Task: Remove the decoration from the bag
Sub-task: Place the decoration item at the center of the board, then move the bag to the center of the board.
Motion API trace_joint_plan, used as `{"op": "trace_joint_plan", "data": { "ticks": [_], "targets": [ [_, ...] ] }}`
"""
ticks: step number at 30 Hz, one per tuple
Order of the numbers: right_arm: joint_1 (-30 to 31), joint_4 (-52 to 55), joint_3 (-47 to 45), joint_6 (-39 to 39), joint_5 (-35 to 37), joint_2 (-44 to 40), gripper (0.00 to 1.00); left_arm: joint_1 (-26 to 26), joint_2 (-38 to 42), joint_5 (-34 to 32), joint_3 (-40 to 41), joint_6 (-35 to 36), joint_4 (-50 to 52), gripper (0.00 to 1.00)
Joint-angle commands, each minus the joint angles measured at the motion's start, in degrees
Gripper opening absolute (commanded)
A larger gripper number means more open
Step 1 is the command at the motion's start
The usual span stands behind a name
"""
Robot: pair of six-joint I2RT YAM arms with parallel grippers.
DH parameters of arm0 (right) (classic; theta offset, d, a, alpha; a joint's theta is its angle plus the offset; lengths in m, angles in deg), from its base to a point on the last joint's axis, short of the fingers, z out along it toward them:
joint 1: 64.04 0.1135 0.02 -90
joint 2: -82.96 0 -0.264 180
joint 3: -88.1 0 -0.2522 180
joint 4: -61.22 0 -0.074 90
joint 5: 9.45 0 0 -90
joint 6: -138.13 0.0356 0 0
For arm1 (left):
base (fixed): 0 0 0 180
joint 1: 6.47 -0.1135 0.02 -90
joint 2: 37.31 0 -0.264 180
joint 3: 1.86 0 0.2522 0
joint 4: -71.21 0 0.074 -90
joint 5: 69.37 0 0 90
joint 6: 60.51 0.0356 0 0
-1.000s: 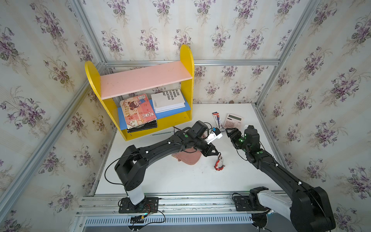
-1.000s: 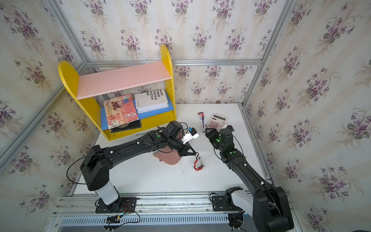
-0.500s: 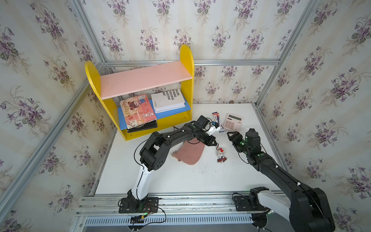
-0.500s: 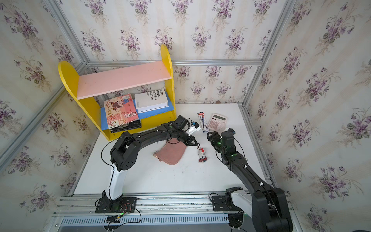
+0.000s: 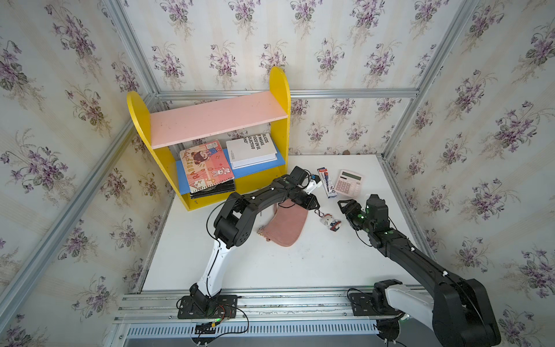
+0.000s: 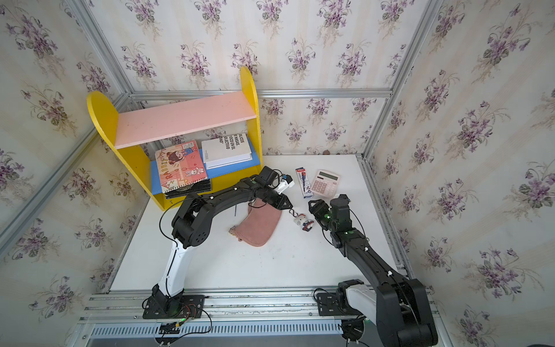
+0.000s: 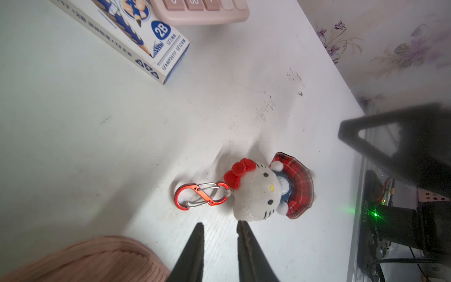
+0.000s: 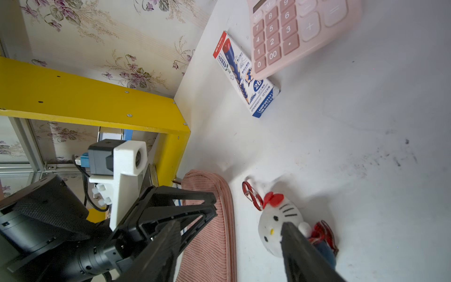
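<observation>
The decoration (image 7: 258,193) is lying flat on the white counter (image 5: 300,270) just beside the bag (image 5: 288,225). It is not touching the bag, and its red clasp (image 7: 201,195) is resting free on the side facing the bag. The left gripper (image 7: 218,225) is hovering just off the bag's edge, near the decoration, with its jaws standing a narrow gap apart and gripping nothing. The right gripper (image 5: 344,207) is hanging on the far side of the decoration from the bag, jaws spread wide and empty.
</observation>
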Motion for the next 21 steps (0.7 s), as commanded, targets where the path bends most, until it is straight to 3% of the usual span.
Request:
{"op": "trace_joint_plan", "data": {
  "ticks": [1, 5, 10, 15, 21],
  "targets": [
    [0.7, -0.7, 0.8, -1.9, -0.7, 0.3, 0.69, -0.3, 2.2, -1.4, -0.3, -0.3, 0.9, 0.36],
    [3.3, 1.4, 3.5, -5.0, 0.1, 1.5, 0.61, -0.5, 6.8, -3.2, 2.0, -1.0, 1.6, 0.38],
    [13.8, 5.0, 8.1, -8.6, 3.5, 6.1, 0.53, -0.5, 18.6, -7.4, 14.0, -3.8, -0.1, 0.38],
    [26.4, 0.3, 6.2, -2.7, 10.0, 10.8, 0.49, -0.6, 34.2, -18.0, 30.0, -7.4, -1.8, 0.38],
    [29.0, -9.4, 5.3, 6.1, 11.3, 20.5, 0.47, -1.2, 51.2, -31.2, 44.1, -12.1, -2.0, 0.38]
  ]
}}
